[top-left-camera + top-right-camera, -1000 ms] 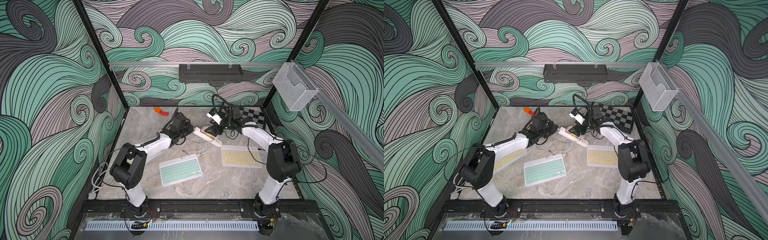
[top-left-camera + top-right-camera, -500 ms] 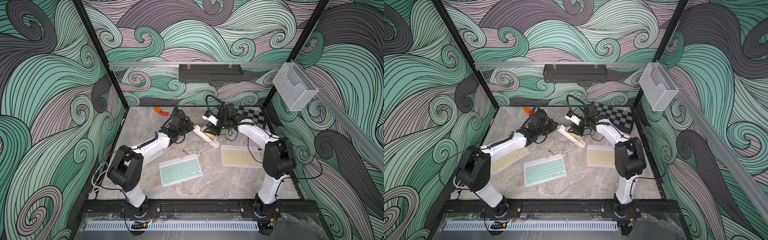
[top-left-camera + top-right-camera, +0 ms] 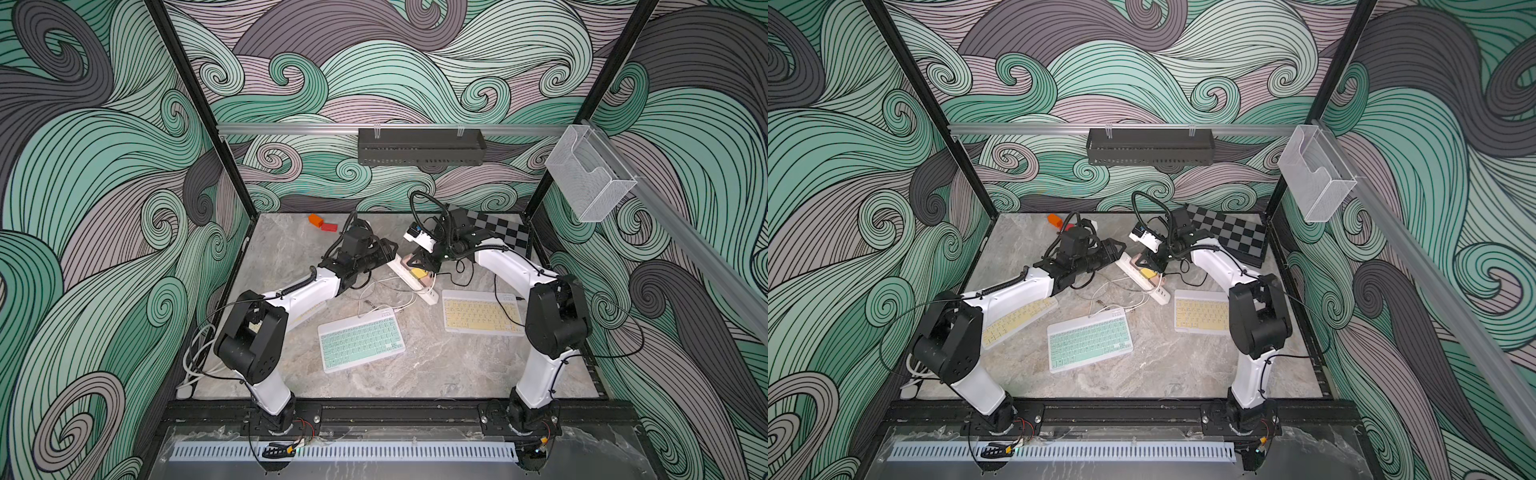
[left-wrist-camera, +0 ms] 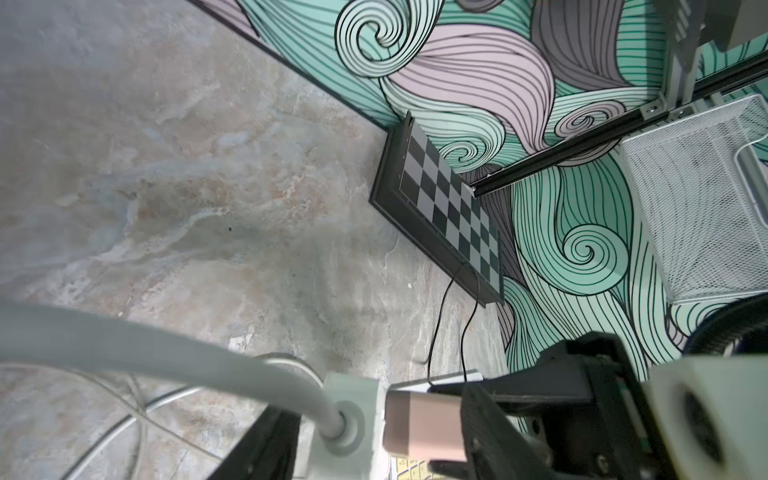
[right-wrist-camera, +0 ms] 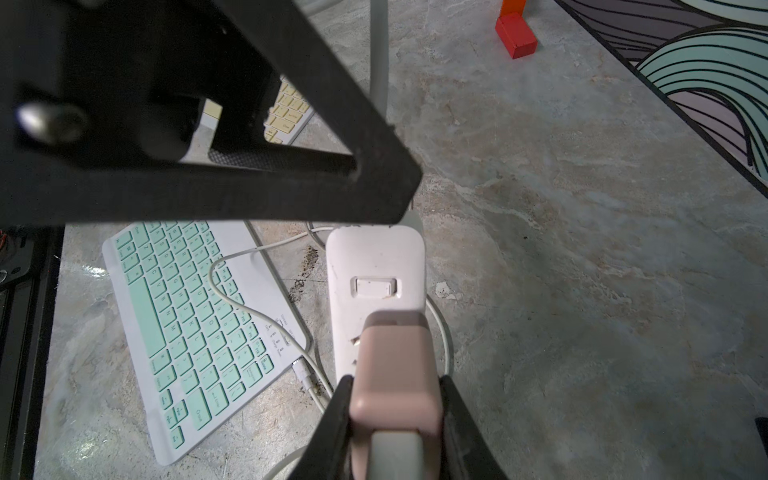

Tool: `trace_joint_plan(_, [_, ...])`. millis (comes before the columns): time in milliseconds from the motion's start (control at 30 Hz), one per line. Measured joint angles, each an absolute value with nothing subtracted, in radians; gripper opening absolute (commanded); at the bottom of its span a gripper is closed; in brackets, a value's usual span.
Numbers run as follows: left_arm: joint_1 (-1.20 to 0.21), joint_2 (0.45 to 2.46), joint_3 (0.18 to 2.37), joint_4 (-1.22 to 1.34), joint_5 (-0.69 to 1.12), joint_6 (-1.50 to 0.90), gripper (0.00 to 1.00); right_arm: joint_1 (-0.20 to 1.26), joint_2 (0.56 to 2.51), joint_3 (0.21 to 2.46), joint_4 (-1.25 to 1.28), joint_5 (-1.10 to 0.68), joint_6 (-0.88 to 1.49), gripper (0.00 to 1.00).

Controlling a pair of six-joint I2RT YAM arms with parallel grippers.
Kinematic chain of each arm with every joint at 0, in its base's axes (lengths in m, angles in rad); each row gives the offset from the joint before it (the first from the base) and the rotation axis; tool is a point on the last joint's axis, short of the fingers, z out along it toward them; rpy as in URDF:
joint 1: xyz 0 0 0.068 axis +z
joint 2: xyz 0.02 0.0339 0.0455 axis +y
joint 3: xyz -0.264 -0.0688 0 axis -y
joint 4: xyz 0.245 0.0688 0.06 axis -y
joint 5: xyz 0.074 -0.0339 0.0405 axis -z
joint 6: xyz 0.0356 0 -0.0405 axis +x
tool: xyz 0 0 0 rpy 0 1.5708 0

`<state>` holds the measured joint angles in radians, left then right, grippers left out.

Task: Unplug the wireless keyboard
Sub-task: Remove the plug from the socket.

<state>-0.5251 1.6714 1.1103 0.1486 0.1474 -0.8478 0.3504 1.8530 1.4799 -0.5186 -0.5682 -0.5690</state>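
Note:
A white power strip (image 3: 415, 279) (image 5: 376, 266) lies slantwise at the table's middle back. A pink charger (image 5: 395, 365) (image 3: 409, 261) sits in it, and my right gripper (image 5: 395, 386) (image 3: 422, 259) is shut on it from both sides. A yellow charger (image 3: 419, 273) is plugged in just beyond. My left gripper (image 4: 374, 453) (image 3: 390, 254) is open around the strip's cable end (image 4: 349, 419). A white cable (image 5: 232, 299) runs to the mint keyboard (image 3: 360, 343) (image 5: 187, 307). A black cable leads to the yellow keyboard (image 3: 482, 316).
Another yellow keyboard (image 3: 1017, 320) lies partly under my left arm. A chessboard (image 3: 498, 232) leans in the back right corner, and red and orange blocks (image 3: 322, 223) sit at the back left. Loose white cable loops (image 3: 386, 291) lie between the strip and the mint keyboard.
My right gripper came down leftward onto the strip and closed on the pink charger. My left gripper reached to the strip's cable end and opened.

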Motion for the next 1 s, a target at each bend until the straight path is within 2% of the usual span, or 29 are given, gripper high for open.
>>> trace_joint_plan(100, [-0.527, 1.673, 1.102, 0.14, 0.161, -0.851, 0.6, 0.35, 1.853, 1.48, -0.516, -0.567, -0.561, 0.0])
trace_joint_plan(400, [-0.545, 1.707, 1.107, 0.158, 0.192, -0.887, 0.59, 0.35, 1.853, 1.48, -0.496, -0.567, -0.531, 0.0])
trace_joint_plan(467, [-0.553, 1.721, 1.107, 0.169, 0.195, -0.899, 0.55, 0.35, 1.853, 1.48, -0.495, -0.567, -0.525, 0.0])
trace_joint_plan(567, [-0.565, 1.733, 1.104, 0.195, 0.195, -0.916, 0.46, 0.35, 1.853, 1.48, -0.492, -0.566, -0.516, 0.0])
trace_joint_plan(733, [-0.565, 1.744, 1.1, 0.201, 0.177, -0.925, 0.22, 0.347, 1.853, 1.48, -0.485, -0.564, -0.513, 0.0])
trace_joint_plan(833, [-0.566, 1.747, 1.1, 0.203, 0.173, -0.924, 0.03, 0.347, 1.853, 1.477, -0.482, -0.557, -0.513, 0.0])
trace_joint_plan(867, [-0.566, 1.747, 1.1, 0.204, 0.171, -0.923, 0.0, 0.347, 1.853, 1.477, -0.481, -0.556, -0.513, 0.0])
trace_joint_plan(1000, [-0.566, 1.751, 1.099, 0.216, 0.167, -0.906, 0.0, 0.348, 1.853, 1.477, -0.475, -0.548, -0.504, 0.0])
